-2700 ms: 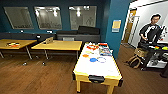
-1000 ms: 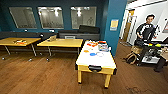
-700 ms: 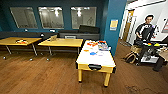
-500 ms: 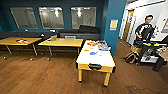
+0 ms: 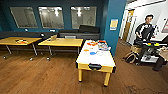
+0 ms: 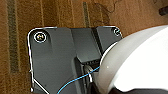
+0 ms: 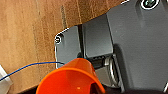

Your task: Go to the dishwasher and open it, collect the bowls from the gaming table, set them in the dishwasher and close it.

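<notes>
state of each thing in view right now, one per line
gaming table: standing on the wood floor, white top partly covered
orange bowl: resting on the table top
blue bowl: resting on the table top, beside the orange one
yellow tables: standing along the bench
person: upright behind a control rig

The floor (image 5: 37,77) is brown wood planking with a low sheen. The gaming table (image 5: 105,60) has a smooth white top on yellow-painted legs. Beside it, the yellow tables (image 5: 62,42) look smooth and matt.
</notes>
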{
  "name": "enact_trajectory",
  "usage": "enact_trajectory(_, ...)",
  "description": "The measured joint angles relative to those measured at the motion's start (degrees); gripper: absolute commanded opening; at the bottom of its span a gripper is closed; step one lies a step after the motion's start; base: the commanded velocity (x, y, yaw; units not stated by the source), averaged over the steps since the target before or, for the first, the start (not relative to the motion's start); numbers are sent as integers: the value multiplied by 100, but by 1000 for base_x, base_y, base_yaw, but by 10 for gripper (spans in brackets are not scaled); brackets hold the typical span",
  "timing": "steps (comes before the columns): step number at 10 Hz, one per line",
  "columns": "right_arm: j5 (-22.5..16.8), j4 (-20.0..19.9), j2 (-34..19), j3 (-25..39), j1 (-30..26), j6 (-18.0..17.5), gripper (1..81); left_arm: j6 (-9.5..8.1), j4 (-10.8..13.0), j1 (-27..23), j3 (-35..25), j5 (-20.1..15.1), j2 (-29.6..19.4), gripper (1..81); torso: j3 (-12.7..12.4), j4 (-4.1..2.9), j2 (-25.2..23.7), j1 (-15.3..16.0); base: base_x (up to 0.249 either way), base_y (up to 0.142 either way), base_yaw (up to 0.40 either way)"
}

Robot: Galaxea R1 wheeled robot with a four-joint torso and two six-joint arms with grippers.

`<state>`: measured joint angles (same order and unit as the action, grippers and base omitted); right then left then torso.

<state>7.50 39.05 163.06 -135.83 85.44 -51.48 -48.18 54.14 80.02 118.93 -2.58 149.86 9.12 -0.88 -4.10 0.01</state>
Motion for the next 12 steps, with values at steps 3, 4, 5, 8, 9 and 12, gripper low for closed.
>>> enact_trajectory(3,0,1,1,-4,2,0,10,0,0,20,0,0,-2,10,0,0,0,0,0,0,0)
enact_trajectory(4,2,1,1,-4,0,0,10,0,0,30,0,0,-2,10,0,0,0,0,0,0,-130)
enact_trajectory(5,0,0,0,-4,0,0,10,0,0,33,0,2,-2,10,0,0,0,0,0,0,-206)
enact_trajectory(8,0,1,1,-17,-5,0,10,-2,0,30,0,2,-2,10,0,0,0,0,0,0,-316)
enact_trajectory(9,0,0,0,-28,-5,0,10,-2,0,77,0,6,-2,10,0,0,0,0,0,0,-336)
enact_trajectory(12,10,9,23,-37,-5,0,10,2,0,7,91,6,0,10,0,0,0,2,0,0,-339)
